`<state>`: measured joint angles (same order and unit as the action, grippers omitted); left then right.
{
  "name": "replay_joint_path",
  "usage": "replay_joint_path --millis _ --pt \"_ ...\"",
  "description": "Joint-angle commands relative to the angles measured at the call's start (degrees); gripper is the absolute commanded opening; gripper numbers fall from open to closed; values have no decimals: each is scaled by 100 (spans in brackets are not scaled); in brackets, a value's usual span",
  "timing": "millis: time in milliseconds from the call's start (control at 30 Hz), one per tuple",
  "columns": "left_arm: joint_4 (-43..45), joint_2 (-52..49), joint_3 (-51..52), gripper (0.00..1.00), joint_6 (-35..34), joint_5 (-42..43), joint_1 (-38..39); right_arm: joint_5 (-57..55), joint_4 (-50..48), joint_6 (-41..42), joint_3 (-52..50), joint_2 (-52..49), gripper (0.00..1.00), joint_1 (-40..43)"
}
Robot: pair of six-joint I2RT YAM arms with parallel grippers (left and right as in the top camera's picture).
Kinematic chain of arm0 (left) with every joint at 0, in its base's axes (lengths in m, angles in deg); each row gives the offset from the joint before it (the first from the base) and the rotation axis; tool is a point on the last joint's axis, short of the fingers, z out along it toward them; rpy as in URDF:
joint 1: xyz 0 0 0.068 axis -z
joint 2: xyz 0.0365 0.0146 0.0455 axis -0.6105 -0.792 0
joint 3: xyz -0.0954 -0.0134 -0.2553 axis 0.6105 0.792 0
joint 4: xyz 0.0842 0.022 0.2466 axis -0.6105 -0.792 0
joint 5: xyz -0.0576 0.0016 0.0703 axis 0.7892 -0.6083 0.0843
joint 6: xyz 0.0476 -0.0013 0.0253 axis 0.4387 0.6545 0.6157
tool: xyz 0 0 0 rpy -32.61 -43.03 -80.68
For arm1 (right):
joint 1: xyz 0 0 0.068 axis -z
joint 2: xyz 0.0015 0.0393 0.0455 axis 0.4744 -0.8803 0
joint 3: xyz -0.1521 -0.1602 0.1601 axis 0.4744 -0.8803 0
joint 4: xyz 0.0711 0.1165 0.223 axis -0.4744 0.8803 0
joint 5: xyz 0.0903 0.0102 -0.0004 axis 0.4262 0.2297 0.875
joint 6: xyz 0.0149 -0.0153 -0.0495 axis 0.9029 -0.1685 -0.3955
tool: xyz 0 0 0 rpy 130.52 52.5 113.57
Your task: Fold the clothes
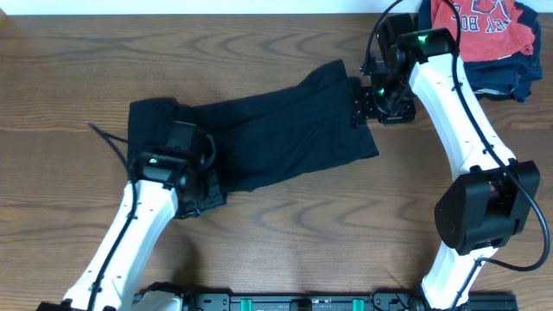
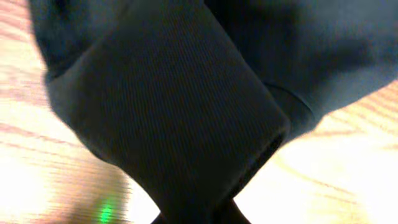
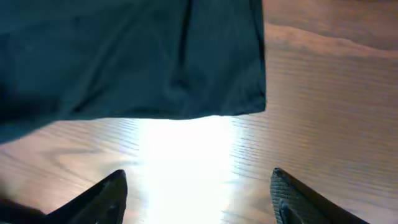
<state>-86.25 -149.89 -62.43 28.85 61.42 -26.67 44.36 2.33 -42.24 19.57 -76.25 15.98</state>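
The black T-shirt (image 1: pixel 276 130) lies stretched in a long band across the wooden table, from lower left to upper right. My left gripper (image 1: pixel 197 192) is at its left end and is shut on a fold of the black fabric (image 2: pixel 180 124), which fills the left wrist view. My right gripper (image 1: pixel 363 102) hovers at the shirt's right end, open and empty. In the right wrist view the shirt's edge (image 3: pixel 155 68) lies just beyond the fingertips (image 3: pixel 199 186), with bare table between them.
A red shirt with white lettering (image 1: pixel 484 26) lies on dark navy folded garments (image 1: pixel 501 73) at the table's back right corner. A thin black cable (image 1: pixel 108 142) runs by the left arm. Bare wood (image 1: pixel 311 233) lies in front of the shirt.
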Motion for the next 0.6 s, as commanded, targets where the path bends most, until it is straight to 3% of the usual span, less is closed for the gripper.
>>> replay_joint_path --millis 0,233,567 --pt "-44 81 -85 6 83 -166 -181 -278 -28 66 -304 7 72 37" --pt "68 81 -83 6 81 -166 -254 -374 -914 398 -1574 7 66 39" --pt "153 81 -83 6 81 -168 -254 -376 -2094 658 -2544 7 62 33"
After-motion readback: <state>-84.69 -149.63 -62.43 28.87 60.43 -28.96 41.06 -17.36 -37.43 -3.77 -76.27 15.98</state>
